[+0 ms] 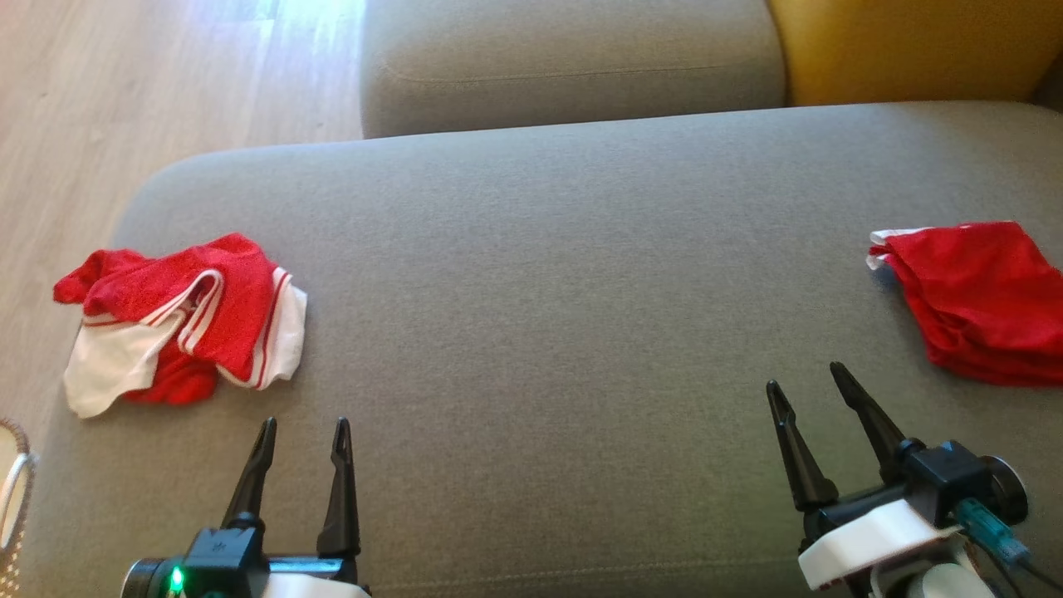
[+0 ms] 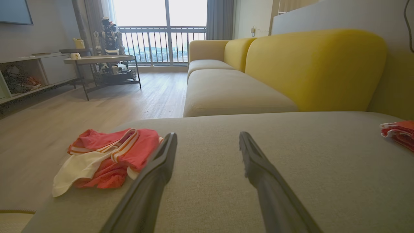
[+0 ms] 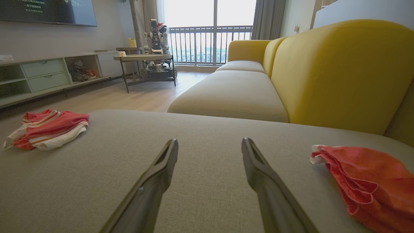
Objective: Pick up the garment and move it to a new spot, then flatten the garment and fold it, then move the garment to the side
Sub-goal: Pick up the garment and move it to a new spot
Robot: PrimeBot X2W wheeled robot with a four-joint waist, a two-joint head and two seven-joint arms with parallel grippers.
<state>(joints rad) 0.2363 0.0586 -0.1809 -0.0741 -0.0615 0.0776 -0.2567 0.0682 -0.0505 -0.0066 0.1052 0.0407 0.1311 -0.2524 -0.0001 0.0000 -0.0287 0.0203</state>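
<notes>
Left gripper (image 1: 305,422), right gripper (image 1: 804,375): jaws apart, empty | garment (image 1: 187,320) looks soft, light | I'd pinch its white edge.

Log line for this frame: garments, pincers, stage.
stage: nothing grasped | crumpled red-and-white garment: left on sofa cushion | red garment: right edge | left pincer: open, empty | right pincer: open, empty

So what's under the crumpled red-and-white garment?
The red-and-white garment rests on the grey sofa cushion. Anything beneath its bunched folds is covered and cannot be seen.
</notes>
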